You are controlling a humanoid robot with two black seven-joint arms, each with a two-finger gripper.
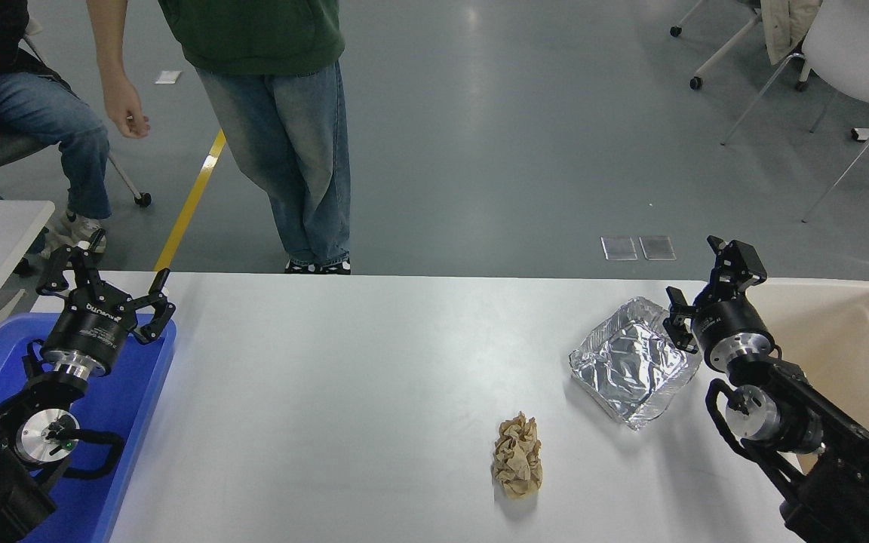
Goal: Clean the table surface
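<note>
Two things lie on the table surface [344, 392] in our head view: a crumpled brown paper ball [517, 457] near the front, and a crinkled foil tray [631, 363] off to its right. Our right gripper [700, 281] hangs just beside the foil tray's far right corner, fingers spread and grasping nothing. Our left gripper [102, 279] sits parked over the blue plastic tray [129, 422] at the lower left, fingers splayed too. A cream bin [849, 339] stands at the right edge. One person [268, 113] stands beyond the far side.
</note>
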